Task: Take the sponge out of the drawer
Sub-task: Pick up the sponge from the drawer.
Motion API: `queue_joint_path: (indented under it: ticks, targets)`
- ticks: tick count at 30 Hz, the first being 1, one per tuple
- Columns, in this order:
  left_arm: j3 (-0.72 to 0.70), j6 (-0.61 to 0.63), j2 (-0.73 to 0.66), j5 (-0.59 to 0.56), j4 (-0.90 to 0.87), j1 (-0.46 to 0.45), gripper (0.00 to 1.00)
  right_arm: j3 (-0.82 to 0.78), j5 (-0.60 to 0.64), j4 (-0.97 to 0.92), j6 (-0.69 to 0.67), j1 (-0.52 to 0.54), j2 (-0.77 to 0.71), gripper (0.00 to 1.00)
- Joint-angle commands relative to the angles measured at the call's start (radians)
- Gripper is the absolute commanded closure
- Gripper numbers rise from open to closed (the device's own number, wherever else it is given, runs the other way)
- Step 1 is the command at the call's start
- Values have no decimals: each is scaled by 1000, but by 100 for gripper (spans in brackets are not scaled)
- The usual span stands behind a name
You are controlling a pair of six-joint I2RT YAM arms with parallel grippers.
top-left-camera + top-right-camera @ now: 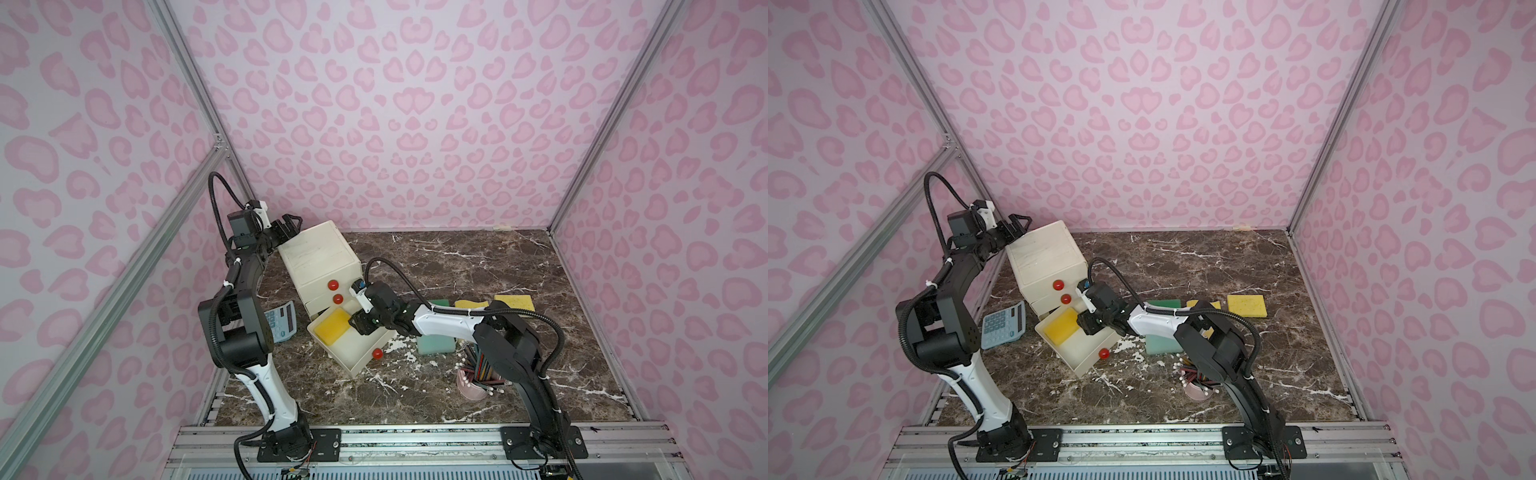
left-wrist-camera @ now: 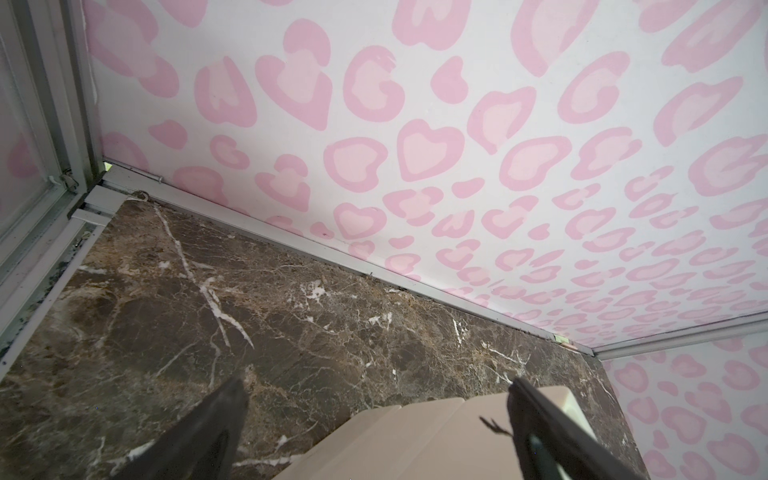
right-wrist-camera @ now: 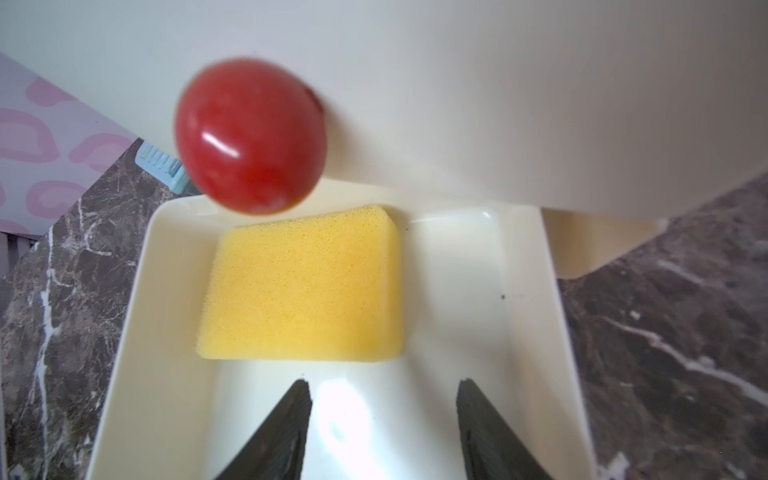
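Right gripper (image 3: 384,384) fingers (image 3: 286,424), black and ribbed, fill the near edge of the right wrist view. The jaws stand partly apart with nothing between them, poised over the bare floor of the pulled-out cream plastic drawer (image 3: 124,332). Rectangular yellow foam sponge (image 3: 303,286) lies flat inside that drawer, just beyond the fingertips and not touching them. It sits toward the end of the drawer nearest the cream three-drawer cabinet (image 1: 318,253). Both top views confirm this: the sponge (image 1: 332,327) (image 1: 1062,326) is in the cabinet's lowest drawer (image 1: 365,361), which is drawn well out, with the right gripper (image 1: 358,326) beside it over the drawer. A glossy round red knob (image 3: 249,137), blurred, hangs on the cabinet front above the sponge. In a top view the cabinet front carries two red knobs (image 1: 333,285) (image 1: 338,298), and the open drawer's face carries a third (image 1: 377,354). Left gripper (image 1: 291,224) is at the cabinet's upper rear corner, jaws spread wide (image 2: 376,382). In the left wrist view the cabinet top (image 2: 415,440) lies between the fingers. One finger stands clear of it; contact at the other cannot be judged. Pale-blue calculator (image 1: 280,322) lies on the dark brown marble tabletop (image 1: 457,257), just beside the cabinet on the left arm's side. On the cabinet's other side, well apart, are a thick pale-green sponge (image 1: 434,345), a flat yellow sponge (image 1: 513,302) and a pink cup of pencils (image 1: 473,384).
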Motion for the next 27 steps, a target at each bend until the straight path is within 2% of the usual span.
queue_joint_path:
  ticks: [1,7,19,21,25,27]
  targets:
    - [-1,6,11,1,-41,-1,1,-2,-28,97,44,0,18,41]
    - [-2,3,9,1,-39,-1,1,51,-26,76,66,0,64,42]
    - [-2,1,9,-5,-39,-1,1,263,3,-170,64,22,180,52]
    - [-2,1,10,-5,-39,-1,1,277,10,-184,66,26,188,58]
    - [-2,0,10,-5,-39,-1,1,273,24,-182,69,25,181,83]
    - [-1,0,12,-5,-40,-1,1,267,32,-174,67,23,168,89]
